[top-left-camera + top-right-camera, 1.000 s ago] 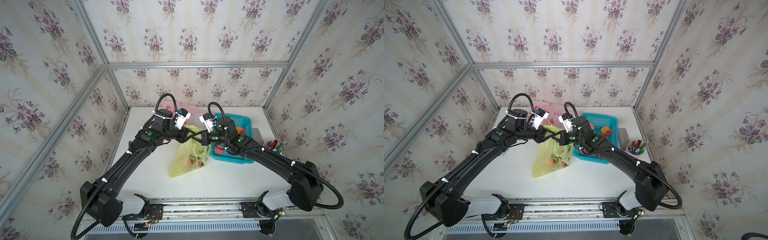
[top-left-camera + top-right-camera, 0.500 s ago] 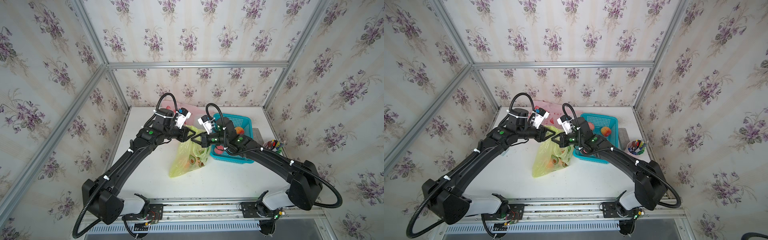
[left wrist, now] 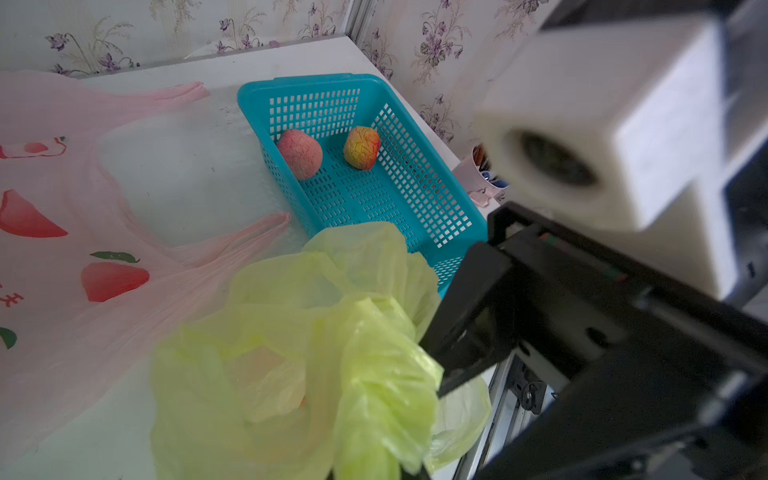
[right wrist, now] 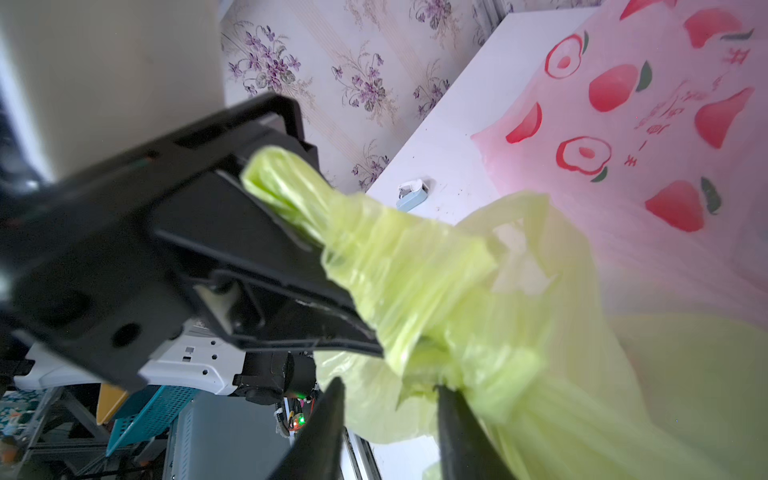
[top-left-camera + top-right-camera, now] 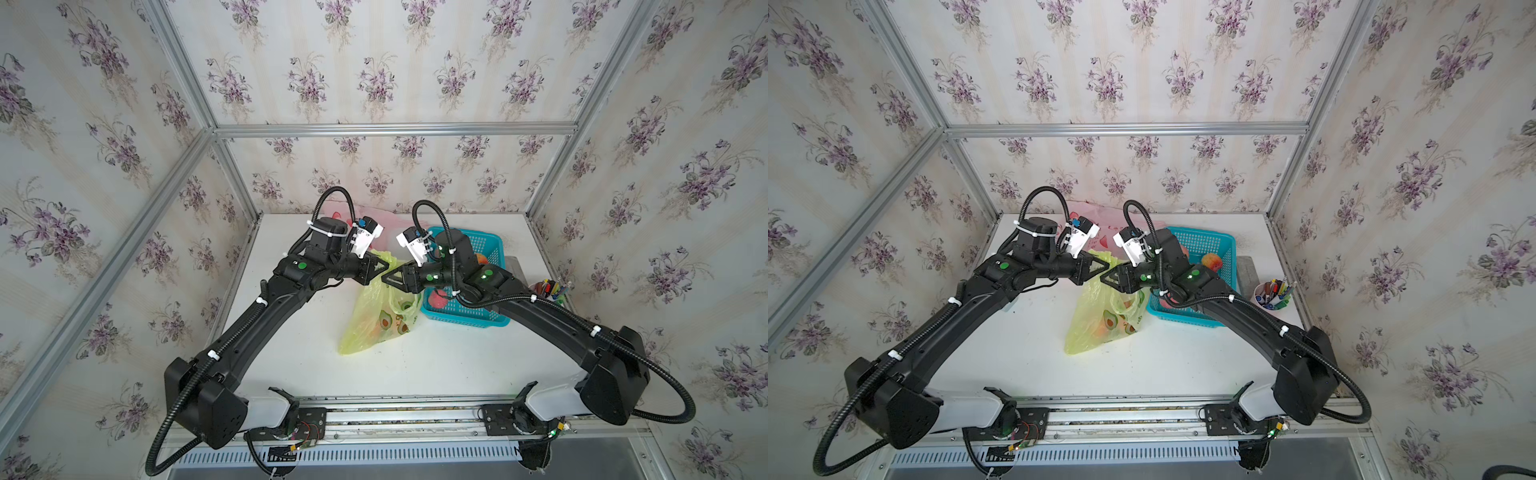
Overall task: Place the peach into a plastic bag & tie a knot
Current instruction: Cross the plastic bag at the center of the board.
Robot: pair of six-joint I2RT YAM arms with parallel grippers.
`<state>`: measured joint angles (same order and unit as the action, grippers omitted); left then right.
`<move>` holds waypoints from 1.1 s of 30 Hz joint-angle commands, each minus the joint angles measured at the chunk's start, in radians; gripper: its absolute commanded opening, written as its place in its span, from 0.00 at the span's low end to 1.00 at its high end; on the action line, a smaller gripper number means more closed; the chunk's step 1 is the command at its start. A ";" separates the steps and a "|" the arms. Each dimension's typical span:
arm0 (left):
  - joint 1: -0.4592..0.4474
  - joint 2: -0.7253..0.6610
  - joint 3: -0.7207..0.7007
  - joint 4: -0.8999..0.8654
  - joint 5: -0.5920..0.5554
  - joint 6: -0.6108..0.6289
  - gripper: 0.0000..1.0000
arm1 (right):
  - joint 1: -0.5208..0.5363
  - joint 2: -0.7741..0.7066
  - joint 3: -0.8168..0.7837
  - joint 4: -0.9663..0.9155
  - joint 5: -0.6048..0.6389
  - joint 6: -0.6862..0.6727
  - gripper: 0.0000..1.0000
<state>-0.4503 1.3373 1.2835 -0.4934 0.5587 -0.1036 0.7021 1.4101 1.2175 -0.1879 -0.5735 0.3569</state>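
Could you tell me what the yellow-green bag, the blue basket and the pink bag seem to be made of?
The yellow-green bag: thin, translucent plastic film, slightly glossy; it crumples, and something orange shows through. The blue basket: likely rigid moulded plastic, with a gridded perforated wall and smooth rim. The pink bag: thin film too, finely creased, with printed fruit.

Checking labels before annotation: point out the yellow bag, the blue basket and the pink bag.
yellow bag (image 5: 374,328), in a top view, on its printed lower body.
blue basket (image 3: 307,80), left wrist view, on the rim of a short side.
pink bag (image 4: 665,266), right wrist view, on plain film beside the fruit prints.
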 commanded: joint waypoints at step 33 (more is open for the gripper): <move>0.073 0.046 0.091 -0.176 0.346 0.128 0.03 | -0.014 0.081 0.175 -0.257 -0.178 -0.361 0.67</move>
<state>-0.3790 1.3804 1.3647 -0.6693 0.9047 0.0135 0.6792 1.4811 1.3823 -0.4225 -0.7391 0.0414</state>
